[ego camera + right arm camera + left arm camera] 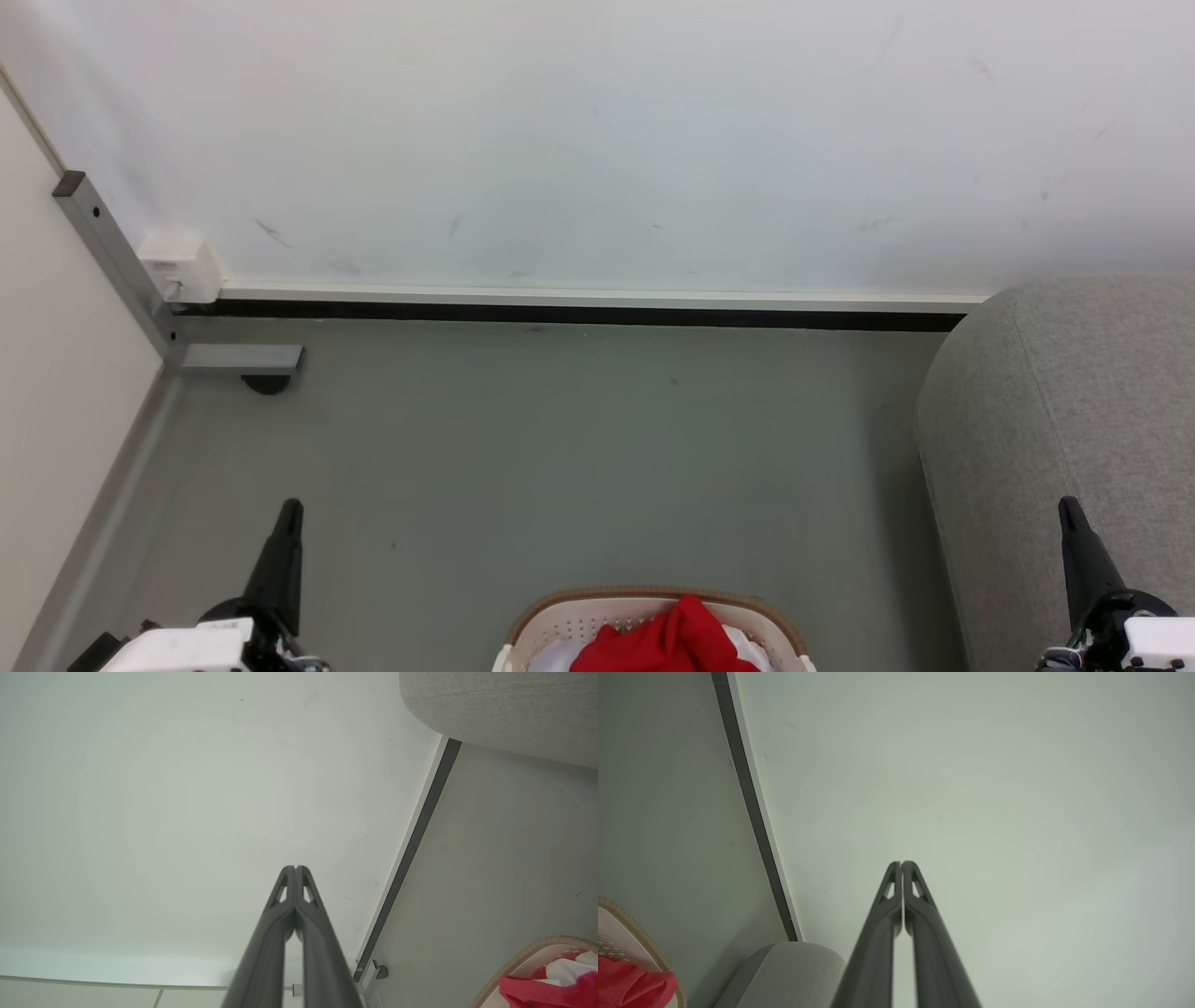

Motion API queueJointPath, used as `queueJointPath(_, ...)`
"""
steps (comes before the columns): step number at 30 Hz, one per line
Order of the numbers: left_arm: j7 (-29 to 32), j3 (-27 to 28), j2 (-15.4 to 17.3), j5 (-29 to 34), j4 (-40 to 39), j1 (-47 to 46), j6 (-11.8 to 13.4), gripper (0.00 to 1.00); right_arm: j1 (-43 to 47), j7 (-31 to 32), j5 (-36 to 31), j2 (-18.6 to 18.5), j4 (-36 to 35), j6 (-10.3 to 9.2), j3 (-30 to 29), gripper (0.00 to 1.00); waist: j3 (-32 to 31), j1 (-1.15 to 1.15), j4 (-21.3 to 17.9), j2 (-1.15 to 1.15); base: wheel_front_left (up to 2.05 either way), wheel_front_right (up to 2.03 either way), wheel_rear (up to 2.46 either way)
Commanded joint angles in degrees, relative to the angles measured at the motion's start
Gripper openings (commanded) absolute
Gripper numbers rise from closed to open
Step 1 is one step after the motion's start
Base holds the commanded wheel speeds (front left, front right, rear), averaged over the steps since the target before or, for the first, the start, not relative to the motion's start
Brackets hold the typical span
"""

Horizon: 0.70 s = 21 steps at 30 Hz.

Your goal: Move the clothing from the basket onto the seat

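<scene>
The red clothing (674,639) lies heaped in the cream basket (560,616) at the bottom middle of the head view, on top of some white cloth. The grey seat (1055,439) stands at the right. My left gripper (290,509) is shut and empty, off to the basket's left, pointing at the wall. My right gripper (1067,509) is shut and empty too, in front of the seat. The left wrist view shows the left gripper (901,863), the clothing (630,987), basket (626,921) and seat (794,970). In the right wrist view are the right gripper (295,868), clothing (551,991), basket (528,952) and seat (504,709).
A white wall (597,140) with a dark baseboard (579,315) runs across the back. A metal post (112,252) with a foot bracket and a small white box (179,266) stands in the left corner. Grey floor (560,448) lies between basket and wall.
</scene>
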Motion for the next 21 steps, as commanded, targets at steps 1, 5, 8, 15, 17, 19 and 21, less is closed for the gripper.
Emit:
queueJointPath(1, 0.2, 0.0, 0.1, -0.7, -0.2, -0.5, -0.1, 0.00, -0.7, 0.1, 0.1, -0.4, -0.3, -0.11, -0.2, 0.00, 0.0, 0.00, 0.0, 0.00, 0.00, 0.00, 0.00)
queueJointPath(5, 0.2, 0.0, 0.1, -0.7, -0.2, -0.5, -0.1, 0.00, -0.7, 0.1, 0.1, -0.4, -0.3, -0.11, -0.2, 0.00, 0.0, 0.00, 0.0, 0.00, 0.00, 0.00, 0.00)
queueJointPath(8, 0.2, 0.0, 0.1, -0.7, -0.2, -0.5, -0.1, 0.00, -0.7, 0.1, 0.1, -0.4, -0.3, -0.11, -0.2, 0.00, 0.0, 0.00, 0.0, 0.00, 0.00, 0.00, 0.00)
queueJointPath(15, 0.2, 0.0, 0.1, -0.7, -0.2, -0.5, -0.1, 0.00, -0.7, 0.1, 0.1, -0.4, -0.3, -0.11, -0.2, 0.00, 0.0, 0.00, 0.0, 0.00, 0.00, 0.00, 0.00)
queueJointPath(17, 0.2, 0.0, 0.1, -0.7, -0.2, -0.5, -0.1, 0.00, -0.7, 0.1, 0.1, -0.4, -0.3, -0.11, -0.2, 0.00, 0.0, 0.00, 0.0, 0.00, 0.00, 0.00, 0.00)
queueJointPath(19, 0.2, 0.0, 0.1, -0.7, -0.2, -0.5, -0.1, 0.00, -0.7, 0.1, 0.1, -0.4, -0.3, -0.12, -0.2, 0.00, 0.0, 0.00, 0.0, 0.00, 0.00, 0.00, 0.00)
queueJointPath(21, 0.2, 0.1, 0.1, -0.7, -0.2, -0.5, -0.1, 0.00, -0.7, 0.1, 0.1, -0.4, -0.3, -0.11, -0.2, 0.00, 0.0, 0.00, 0.0, 0.00, 0.00, 0.00, 0.00)
